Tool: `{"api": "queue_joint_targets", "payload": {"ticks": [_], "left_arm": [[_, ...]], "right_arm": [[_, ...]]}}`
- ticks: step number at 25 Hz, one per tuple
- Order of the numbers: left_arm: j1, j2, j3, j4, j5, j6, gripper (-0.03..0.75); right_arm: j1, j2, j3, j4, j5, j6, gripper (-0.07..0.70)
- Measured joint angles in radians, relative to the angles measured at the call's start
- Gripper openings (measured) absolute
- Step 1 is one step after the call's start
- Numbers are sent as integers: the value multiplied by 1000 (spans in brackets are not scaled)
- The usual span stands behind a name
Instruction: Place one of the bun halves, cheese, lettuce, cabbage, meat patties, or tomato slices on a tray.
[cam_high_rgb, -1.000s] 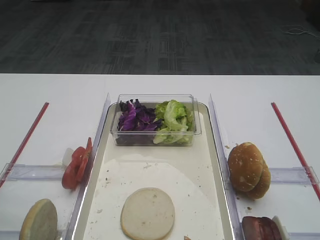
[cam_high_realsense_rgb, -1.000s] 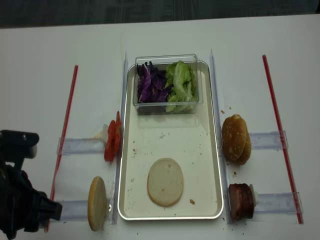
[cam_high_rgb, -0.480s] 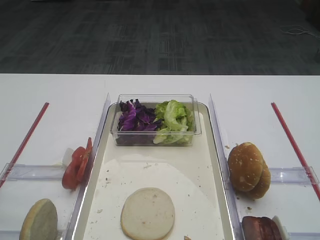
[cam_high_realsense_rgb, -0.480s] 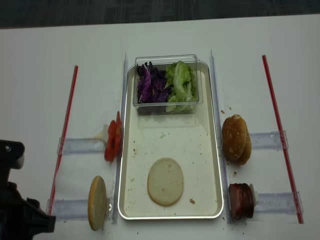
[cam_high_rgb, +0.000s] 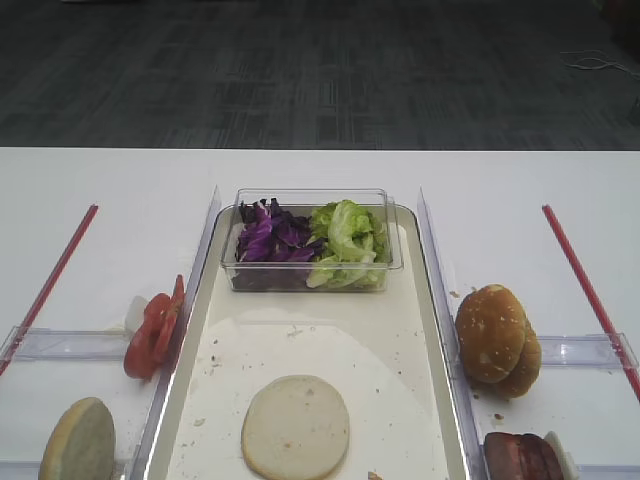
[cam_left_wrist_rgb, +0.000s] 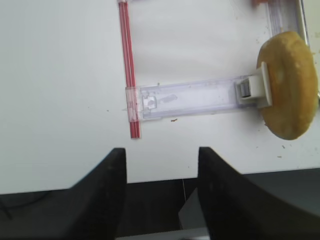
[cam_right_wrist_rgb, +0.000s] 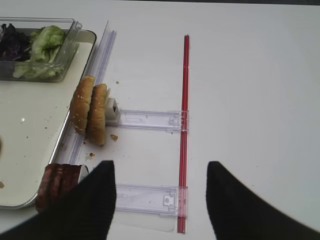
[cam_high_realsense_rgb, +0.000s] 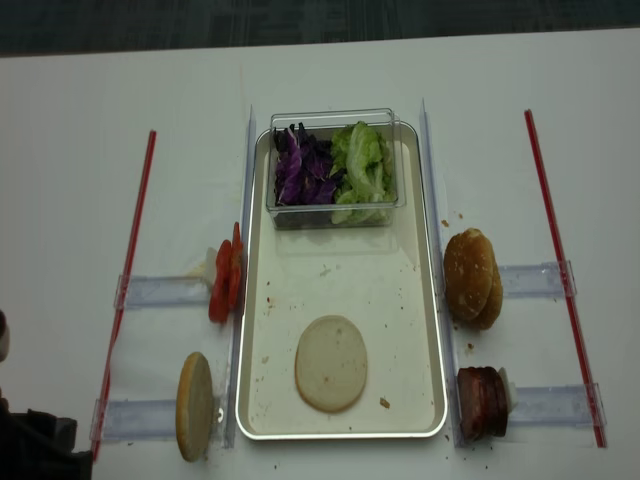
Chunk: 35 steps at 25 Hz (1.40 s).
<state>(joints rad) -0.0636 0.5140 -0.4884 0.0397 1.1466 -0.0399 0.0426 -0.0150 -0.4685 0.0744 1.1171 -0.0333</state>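
A white desk carries a long silver-rimmed tray. One bun half lies flat on the tray floor near its front end; another stands on edge just outside the tray's left rim. A clear plastic box at the far end holds purple cabbage and green lettuce. Tomato slices stand left of the tray; speckled bun tops and meat patties stand right of it. The left pincer hangs spread and empty over the desk's front edge — the right pincer is likewise spread, holding nothing.
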Motion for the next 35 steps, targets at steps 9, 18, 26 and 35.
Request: {"api": "queue_joint_targets", "payload": {"ticks": [9,18,26,35], "left_arm": [[5,-197,0,0,11,0,341],[5,-438,0,0,21,0,341],[5,-527,0,0,29,0,341],[5,-529,0,0,31,0,341]], "right_arm": [[0,0,0,0,0,0,414],[0,0,0,0,0,0,411],[0,0,0,0,0,0,409],[0,0,0,0,0,0,408]]}}
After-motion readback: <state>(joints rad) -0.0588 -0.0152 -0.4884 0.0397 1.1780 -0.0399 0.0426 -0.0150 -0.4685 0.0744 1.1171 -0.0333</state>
